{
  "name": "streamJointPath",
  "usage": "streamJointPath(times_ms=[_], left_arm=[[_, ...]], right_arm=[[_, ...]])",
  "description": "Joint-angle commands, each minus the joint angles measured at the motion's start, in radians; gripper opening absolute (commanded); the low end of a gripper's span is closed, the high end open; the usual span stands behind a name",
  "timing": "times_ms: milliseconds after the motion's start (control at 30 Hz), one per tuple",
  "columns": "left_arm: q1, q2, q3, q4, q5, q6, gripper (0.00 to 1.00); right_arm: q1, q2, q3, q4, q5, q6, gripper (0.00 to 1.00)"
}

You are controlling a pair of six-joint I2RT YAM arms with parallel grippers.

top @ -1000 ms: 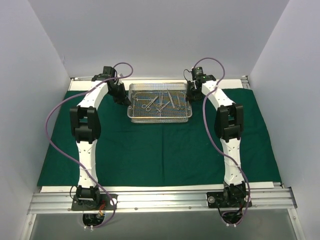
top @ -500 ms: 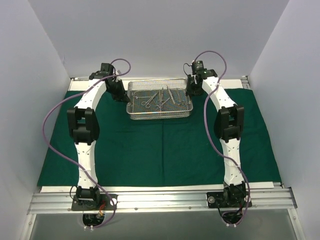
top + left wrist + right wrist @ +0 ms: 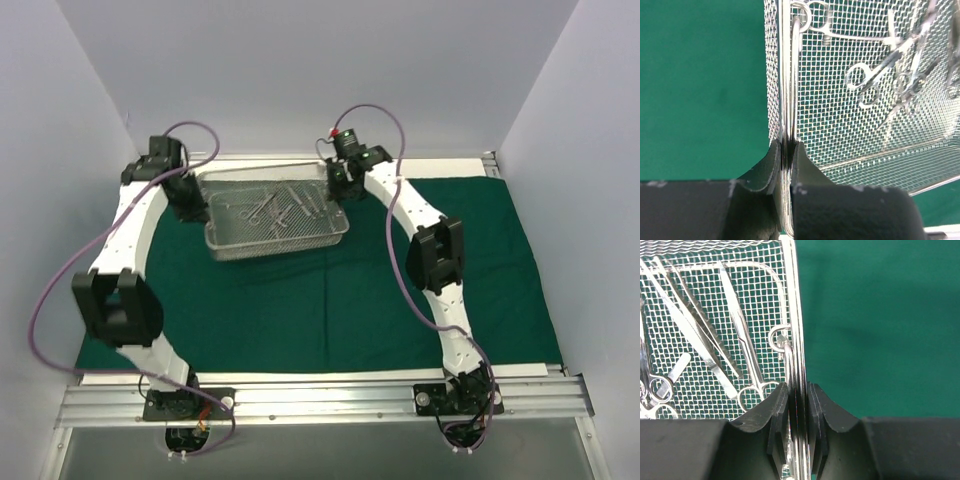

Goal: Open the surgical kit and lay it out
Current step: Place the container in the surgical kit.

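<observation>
1. The tray (image 3: 280, 246), with its instruments (image 3: 272, 205) loose inside, is over the far left part of the green cloth (image 3: 330, 300).
2. The left gripper (image 3: 192, 205) is clamped on the tray's left end wall and the right gripper (image 3: 342, 186) on its right end wall. Both wrist views show the rim pinched.
3. In the last second the tray has swung from the far middle of the cloth to the left, with both arms following.
4. This probably frees the centre for the layout. No instrument is out yet.
</observation>
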Motion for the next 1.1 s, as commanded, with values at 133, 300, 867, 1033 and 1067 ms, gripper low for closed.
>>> streamJointPath(times_ms=[133,300,867,1033,1067], left_arm=[[0.009,-0.361,-0.318,0.052,-0.097,-0.09,0.02],[0.113,-0.409,-0.47,0.051,-0.115,-0.099,0.02],[0.193,-0.419,-0.697,0.063,-0.064,-0.232,0.63],[0.193,-0.493,-0.642,0.0,-0.1,-0.185,0.89],[0.19,-0.507,-0.619,-0.015,-0.139,-0.176,0.89]], right_arm=[[0.187,-0.055,0.08,0.168,-0.079,0.035,0.0],[0.264,0.002,0.112,0.171,-0.08,0.031,0.0],[0.299,-0.019,-0.145,0.219,-0.102,0.025,0.19],[0.284,-0.057,-0.13,0.182,-0.073,0.027,0.77],[0.281,-0.073,-0.103,0.148,-0.058,0.024,0.8]])
